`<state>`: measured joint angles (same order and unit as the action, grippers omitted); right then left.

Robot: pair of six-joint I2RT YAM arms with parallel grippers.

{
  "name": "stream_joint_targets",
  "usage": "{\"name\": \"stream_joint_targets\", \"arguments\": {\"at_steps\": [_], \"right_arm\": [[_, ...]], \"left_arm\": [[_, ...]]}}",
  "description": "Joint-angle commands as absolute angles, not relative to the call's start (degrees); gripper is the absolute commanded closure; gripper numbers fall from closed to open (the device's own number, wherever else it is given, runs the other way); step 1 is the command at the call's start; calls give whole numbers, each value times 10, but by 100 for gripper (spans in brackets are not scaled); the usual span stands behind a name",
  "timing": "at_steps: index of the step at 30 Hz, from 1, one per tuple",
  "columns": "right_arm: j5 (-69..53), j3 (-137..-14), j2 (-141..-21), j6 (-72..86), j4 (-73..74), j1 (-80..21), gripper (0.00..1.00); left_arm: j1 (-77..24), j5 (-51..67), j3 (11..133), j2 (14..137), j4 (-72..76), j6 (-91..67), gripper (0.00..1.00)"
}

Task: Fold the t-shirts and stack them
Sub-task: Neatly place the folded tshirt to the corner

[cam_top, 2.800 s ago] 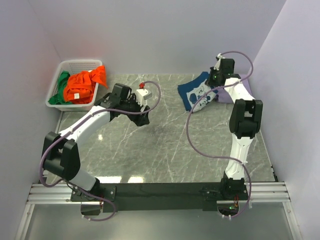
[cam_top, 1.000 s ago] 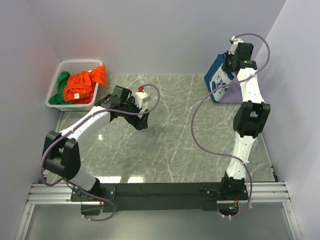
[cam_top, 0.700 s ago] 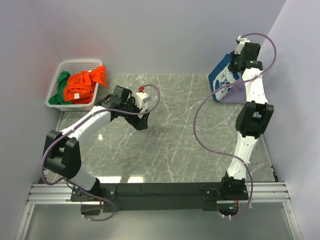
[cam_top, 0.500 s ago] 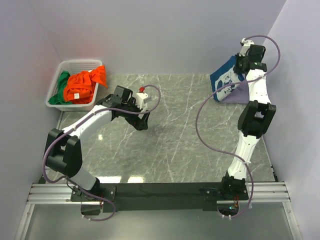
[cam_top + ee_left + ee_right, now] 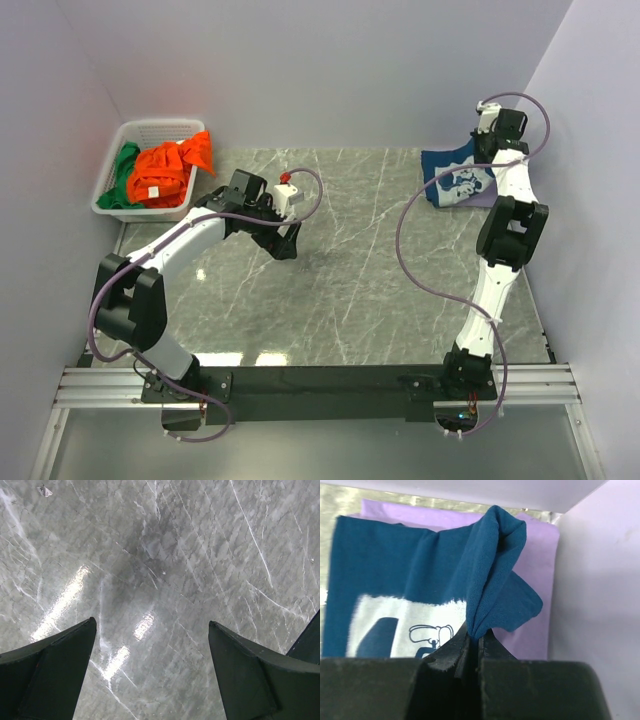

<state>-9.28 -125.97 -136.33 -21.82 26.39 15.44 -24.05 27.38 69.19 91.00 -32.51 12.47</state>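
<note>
The navy blue t-shirt (image 5: 455, 180) with a white chest print lies at the far right corner of the table, on top of a folded lilac garment (image 5: 478, 198). My right gripper (image 5: 492, 150) is shut on a bunched corner of the navy t-shirt (image 5: 490, 575) close to the right wall; the lilac garment (image 5: 540, 545) shows beneath it. The orange t-shirt (image 5: 172, 168) and the green t-shirt (image 5: 124, 175) lie crumpled in the white basket (image 5: 150, 130) at the far left. My left gripper (image 5: 289, 247) hangs open and empty over bare marble, fingertips (image 5: 75, 645) wide apart.
The grey marble table (image 5: 340, 270) is walled on the left, back and right. The right wall (image 5: 600, 605) is right beside my right gripper. A small scrap (image 5: 45, 490) lies on the marble far from my left gripper. A black rail runs along the near edge.
My right gripper carried the navy t-shirt from mid-right up and over to the far right corner, then lowered it onto the lilac garment. The left arm barely moved.
</note>
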Motion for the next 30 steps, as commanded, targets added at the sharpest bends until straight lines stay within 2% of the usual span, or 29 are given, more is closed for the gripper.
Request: {"name": "stream_joint_targets", "arguments": {"at_steps": [1, 12, 13, 17, 19, 20, 22, 26, 30], "right_arm": [[-70, -1261, -1371, -263, 200, 159, 100], [-9, -1214, -1394, -299, 139, 162, 99], [-2, -1212, -1400, -301, 129, 162, 95], [47, -1215, -1410, -314, 106, 163, 66], [68, -1216, -1403, -315, 89, 163, 61], [70, -1214, -1398, -314, 82, 163, 54], [69, -1212, -1381, -313, 75, 163, 52], [67, -1221, -1351, -290, 77, 164, 42], [41, -1226, -1316, -263, 107, 167, 39]], "left_arm": [[-239, 290, 710, 911, -328, 119, 1], [-239, 287, 707, 922, -326, 121, 1], [-239, 285, 707, 923, -325, 122, 1], [-239, 281, 711, 925, -327, 121, 1], [-239, 275, 712, 922, -328, 119, 1], [-239, 274, 713, 920, -330, 119, 1], [-239, 272, 713, 911, -331, 115, 1], [-239, 258, 707, 891, -335, 111, 1], [-239, 250, 707, 873, -337, 105, 0]]}}
